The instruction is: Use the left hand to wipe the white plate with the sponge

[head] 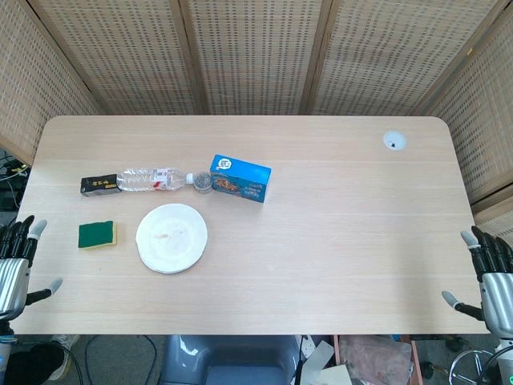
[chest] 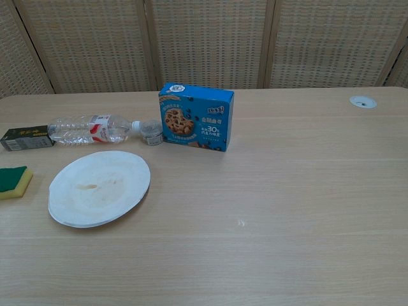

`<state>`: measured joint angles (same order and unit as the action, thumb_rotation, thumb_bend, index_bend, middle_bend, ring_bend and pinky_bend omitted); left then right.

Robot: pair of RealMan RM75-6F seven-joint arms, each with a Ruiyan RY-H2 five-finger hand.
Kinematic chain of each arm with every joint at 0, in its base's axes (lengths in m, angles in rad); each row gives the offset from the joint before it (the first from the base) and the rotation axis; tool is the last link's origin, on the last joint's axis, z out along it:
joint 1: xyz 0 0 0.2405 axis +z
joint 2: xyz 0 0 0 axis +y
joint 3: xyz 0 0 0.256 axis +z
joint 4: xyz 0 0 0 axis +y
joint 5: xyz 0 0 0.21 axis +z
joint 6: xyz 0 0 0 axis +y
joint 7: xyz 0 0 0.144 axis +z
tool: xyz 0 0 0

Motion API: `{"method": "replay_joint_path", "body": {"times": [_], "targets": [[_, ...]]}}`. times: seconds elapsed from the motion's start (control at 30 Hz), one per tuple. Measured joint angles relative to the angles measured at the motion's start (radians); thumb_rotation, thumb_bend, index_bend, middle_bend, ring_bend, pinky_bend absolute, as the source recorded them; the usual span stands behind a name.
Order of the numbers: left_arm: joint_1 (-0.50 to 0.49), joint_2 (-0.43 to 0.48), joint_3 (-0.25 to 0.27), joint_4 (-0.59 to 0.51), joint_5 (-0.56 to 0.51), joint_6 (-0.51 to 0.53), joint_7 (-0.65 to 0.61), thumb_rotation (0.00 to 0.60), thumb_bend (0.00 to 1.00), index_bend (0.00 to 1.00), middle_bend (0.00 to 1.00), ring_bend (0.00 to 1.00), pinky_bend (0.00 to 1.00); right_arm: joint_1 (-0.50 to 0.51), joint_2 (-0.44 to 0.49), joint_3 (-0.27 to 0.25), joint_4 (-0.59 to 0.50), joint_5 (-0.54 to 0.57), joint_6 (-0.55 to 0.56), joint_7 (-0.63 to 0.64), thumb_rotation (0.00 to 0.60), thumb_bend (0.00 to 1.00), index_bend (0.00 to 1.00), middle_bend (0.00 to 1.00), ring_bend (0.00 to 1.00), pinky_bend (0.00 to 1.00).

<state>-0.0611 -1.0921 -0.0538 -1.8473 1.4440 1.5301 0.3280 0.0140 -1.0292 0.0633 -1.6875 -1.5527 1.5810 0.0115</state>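
A white plate (head: 171, 237) (chest: 99, 187) with a faint brown smear lies on the left part of the table. Just left of it, apart from it, a green and yellow sponge (head: 97, 235) (chest: 14, 181) lies flat. My left hand (head: 16, 261) hangs off the table's left front corner, fingers spread, holding nothing, well left of the sponge. My right hand (head: 490, 279) is at the right front corner, fingers also spread and empty. Neither hand shows in the chest view.
Behind the plate lie a small dark box (head: 99, 185), a clear water bottle (head: 152, 179) on its side, a small jar (head: 203, 183) and a blue cookie box (head: 240, 178). A round cable hole (head: 393, 141) sits at the far right. Wicker screens stand behind the table.
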Motion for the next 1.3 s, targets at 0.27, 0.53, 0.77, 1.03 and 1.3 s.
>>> {"method": "replay_joint_path", "body": {"times": [0.27, 0.53, 0.77, 1.03, 1.3], "targets": [[-0.016, -0.01, -0.006, 0.024, -0.02, -0.032, 0.002, 0.6, 0.0, 0.0, 0.0, 0.0, 0.0, 0.001, 0.0, -0.001, -0.002, -0.001, -0.004, -0.003, 0.6, 0.0, 0.0, 0.0, 0.0, 0.0], [-0.113, -0.056, -0.048, 0.175, -0.149, -0.242, -0.051, 0.6, 0.0, 0.0, 0.0, 0.0, 0.0, 0.005, -0.002, 0.001, -0.005, 0.007, -0.016, -0.013, 0.6, 0.0, 0.0, 0.0, 0.0, 0.0], [-0.229, -0.18, -0.076, 0.474, -0.224, -0.447, -0.135, 0.6, 0.0, 0.04, 0.01, 0.0, 0.09, 0.012, -0.01, 0.004, -0.007, 0.022, -0.032, -0.039, 0.6, 0.0, 0.0, 0.0, 0.0, 0.0], [-0.325, -0.328, -0.074, 0.762, -0.232, -0.612, -0.247, 0.6, 0.0, 0.14, 0.08, 0.03, 0.19, 0.02, -0.017, 0.007, -0.006, 0.037, -0.05, -0.054, 0.6, 0.0, 0.0, 0.0, 0.0, 0.0], [-0.384, -0.408, -0.062, 0.892, -0.234, -0.702, -0.29, 0.6, 0.0, 0.19, 0.13, 0.07, 0.2, 0.022, -0.019, 0.005, -0.005, 0.039, -0.056, -0.057, 0.6, 0.0, 0.0, 0.0, 0.0, 0.0]]}}
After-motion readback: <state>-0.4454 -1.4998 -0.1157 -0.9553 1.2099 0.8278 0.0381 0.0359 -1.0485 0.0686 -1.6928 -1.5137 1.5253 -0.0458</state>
